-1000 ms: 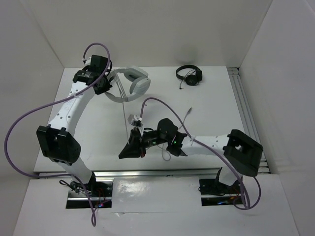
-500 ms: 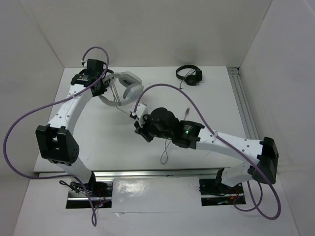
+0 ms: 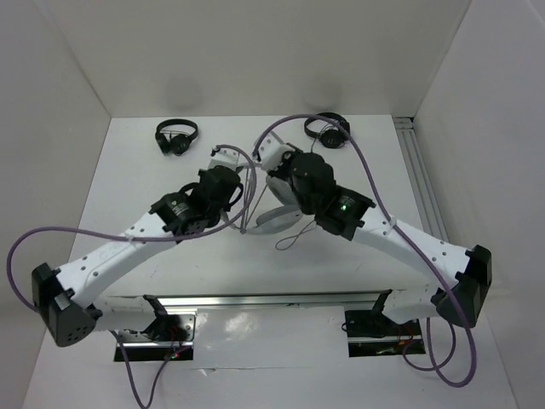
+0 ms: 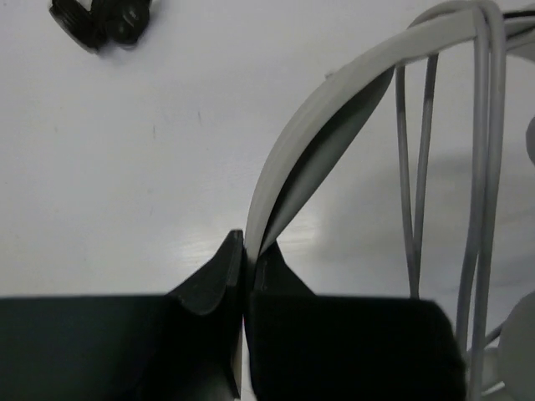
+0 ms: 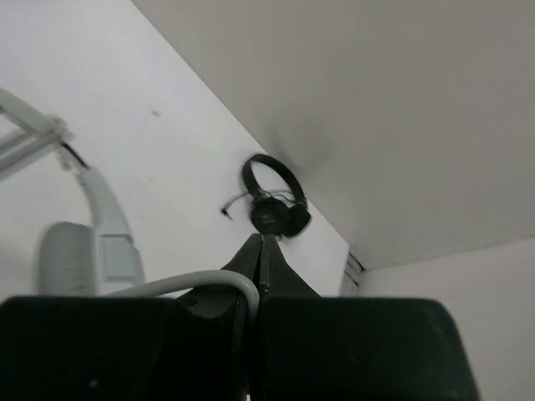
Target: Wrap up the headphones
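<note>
The white headphones [image 3: 272,219] hang between my two grippers at the table's middle, both earcups well clear of the surface. My left gripper [image 4: 248,243] is shut on the thin edge of the headband [image 4: 334,109]. Several strands of the grey cable [image 4: 482,125] run across the band to its right. My right gripper [image 5: 262,251] is shut, with the grey cable [image 5: 201,281] curving into its jaws. A loose loop of cable [image 3: 291,241] lies on the table under the right wrist. In the right wrist view an earcup [image 5: 68,261] shows at lower left.
Two small black headphones lie at the back, one on the left [image 3: 176,136] and one on the right [image 3: 328,128], close behind the right wrist. A rail [image 3: 421,170] runs along the table's right edge. White walls close in the back and both sides.
My left arm has swung from the back left corner to the middle, carrying the headphones. My right gripper has moved back and up to meet them. The back left black headphones now show.
</note>
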`<state>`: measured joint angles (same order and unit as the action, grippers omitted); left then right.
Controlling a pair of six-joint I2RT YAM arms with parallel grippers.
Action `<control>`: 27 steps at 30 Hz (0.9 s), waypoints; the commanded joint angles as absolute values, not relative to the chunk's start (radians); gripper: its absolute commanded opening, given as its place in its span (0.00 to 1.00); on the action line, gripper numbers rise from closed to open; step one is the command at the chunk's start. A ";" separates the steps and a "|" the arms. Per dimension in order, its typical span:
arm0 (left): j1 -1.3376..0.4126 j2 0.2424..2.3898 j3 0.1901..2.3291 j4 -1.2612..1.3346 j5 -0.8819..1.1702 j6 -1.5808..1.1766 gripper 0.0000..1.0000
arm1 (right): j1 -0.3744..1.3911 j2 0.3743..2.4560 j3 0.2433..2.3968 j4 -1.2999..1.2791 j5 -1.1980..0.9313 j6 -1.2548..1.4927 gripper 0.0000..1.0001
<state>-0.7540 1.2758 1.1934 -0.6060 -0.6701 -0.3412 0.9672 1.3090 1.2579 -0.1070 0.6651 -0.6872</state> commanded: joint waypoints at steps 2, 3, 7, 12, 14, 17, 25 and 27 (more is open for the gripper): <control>-0.868 1.110 1.114 -0.680 -0.776 -0.190 0.00 | 0.741 1.285 1.293 0.214 0.690 -0.770 0.00; -0.886 1.085 1.114 -0.695 -0.767 -0.175 0.00 | 0.723 1.285 1.279 0.250 0.680 -0.790 0.00; -0.962 1.025 1.123 -0.790 -0.652 -0.164 0.00 | 0.553 1.285 1.336 0.169 0.468 -0.617 0.00; -0.994 1.074 1.187 -0.848 -0.693 -0.173 0.00 | 0.505 1.232 1.345 0.146 0.264 -0.497 0.02; -0.994 1.123 1.212 -0.857 -0.693 -0.183 0.00 | 0.494 1.210 1.345 0.121 0.138 -0.476 0.08; -0.994 1.169 1.268 -0.857 -0.684 -0.166 0.00 | 0.451 1.221 1.377 0.058 0.011 -0.451 0.08; -1.014 1.192 1.407 -0.937 -0.462 -0.100 0.00 | 0.313 1.262 1.379 0.066 -0.207 -0.330 0.00; -1.023 1.192 1.417 -0.960 -0.402 -0.089 0.00 | 0.290 1.272 1.379 0.084 -0.268 -0.295 0.00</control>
